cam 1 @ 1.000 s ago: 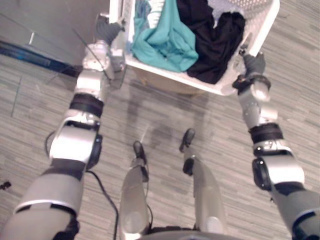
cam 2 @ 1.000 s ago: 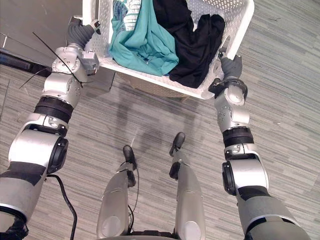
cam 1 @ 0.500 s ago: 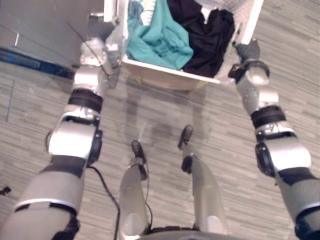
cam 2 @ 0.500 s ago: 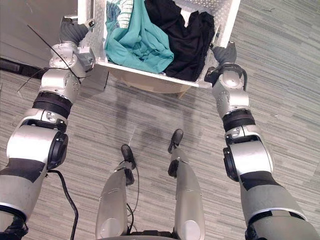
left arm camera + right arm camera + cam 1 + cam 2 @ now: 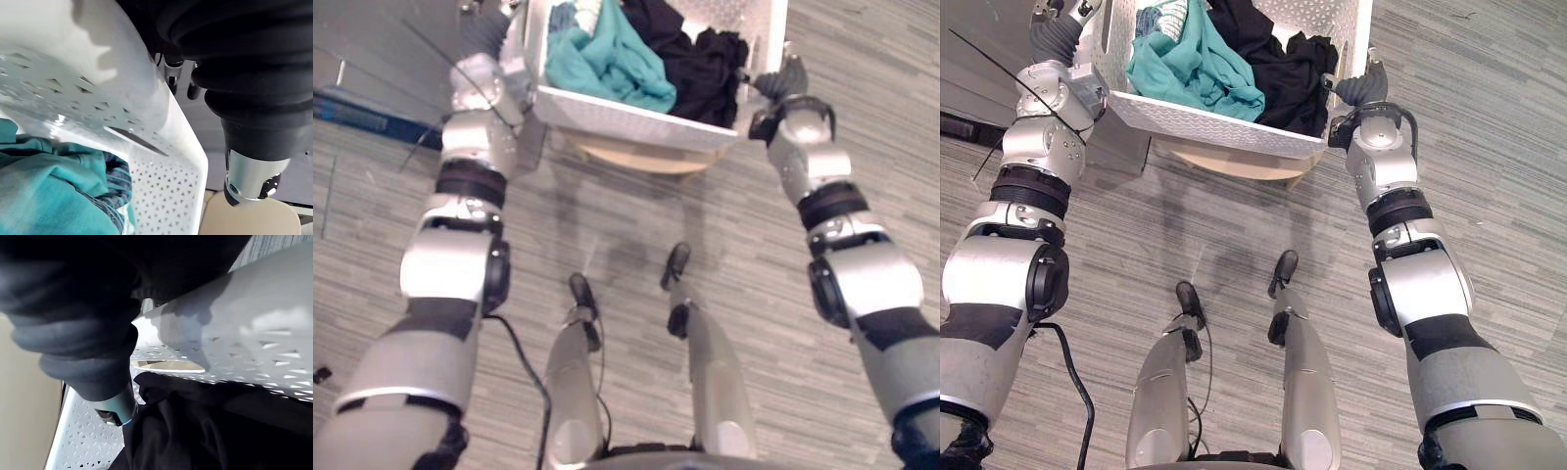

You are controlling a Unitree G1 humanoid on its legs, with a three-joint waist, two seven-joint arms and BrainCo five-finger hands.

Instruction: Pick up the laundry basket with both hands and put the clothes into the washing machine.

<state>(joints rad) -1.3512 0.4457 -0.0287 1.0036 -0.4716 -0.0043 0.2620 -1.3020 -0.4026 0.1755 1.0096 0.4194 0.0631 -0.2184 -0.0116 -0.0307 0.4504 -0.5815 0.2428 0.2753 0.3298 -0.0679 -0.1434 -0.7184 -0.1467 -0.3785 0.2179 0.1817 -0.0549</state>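
1. Has a white perforated basket (image 5: 1214, 122) out in front, one open hand at each short end.
2. Sets the left hand (image 5: 1056, 37) against the rim at the basket's left end. In the left wrist view, a ribbed digit standing clear of the rim on the outer side. Open, not clamped on the rim, with most of the fingers hidden by the ribbed cover.
3. Has the right hand open at the rim at the right end. In the right wrist view, one digit (image 5: 116, 409) reaching down inside the wall near the handle slot (image 5: 166, 365), with the cover lying over the top of the rim.
4. Keeps the clothes inside the basket:
   - Teal garment (image 5: 1190, 69) heaped in the left half.
   - Black garment (image 5: 1283, 73) in the right half, touching the teal one along the middle.
   - Patterned cloth (image 5: 1160, 18) in the far left corner, partly under the teal.
5. Has a round tan stand (image 5: 1224, 162) under the basket, visible just below the near wall. Impossible to judge whether the basket and stand touch.
6. Stands on a grey plank floor (image 5: 1489, 196), with a dark panel (image 5: 969, 59) at the far left.
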